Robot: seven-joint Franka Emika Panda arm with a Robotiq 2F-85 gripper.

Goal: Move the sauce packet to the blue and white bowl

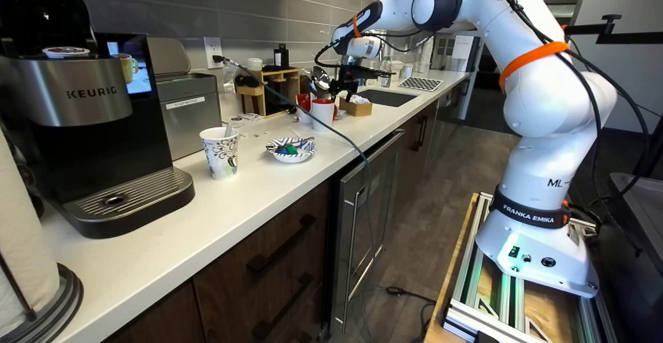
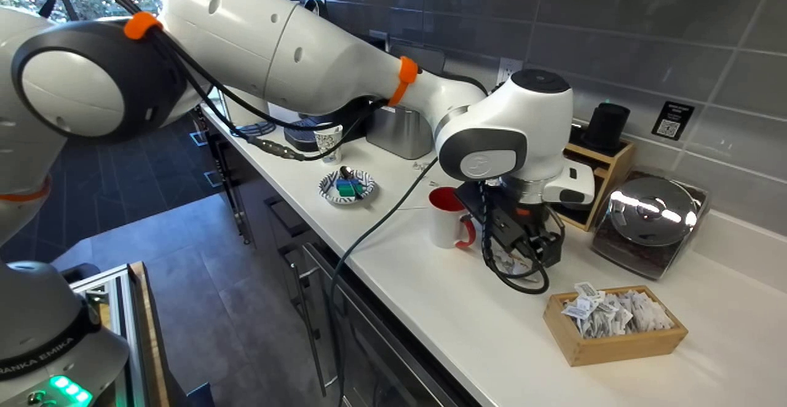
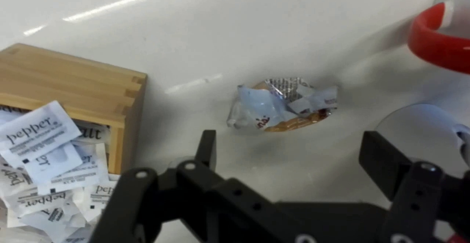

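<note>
A crumpled white, silver and brown packet (image 3: 282,107), likely the sauce packet, lies on the white counter in the wrist view. In an exterior view it shows partly behind the gripper's cables (image 2: 513,265). My gripper (image 3: 290,138) is open and empty above the counter, and the packet appears just beyond its fingertips. The gripper also shows in an exterior view (image 1: 344,94). The blue and white bowl (image 1: 292,158) stands on the counter in both exterior views (image 2: 329,194). It holds a spoon and blue and green items. The bowl is out of the wrist view.
A wooden box (image 2: 633,350) of pepper and salt packets stands beside the packet (image 3: 73,78). A red-and-white mug (image 2: 444,229) stands between gripper and bowl. A patterned paper cup (image 1: 220,156) stands past the bowl. A dark cable (image 2: 387,210) crosses the counter.
</note>
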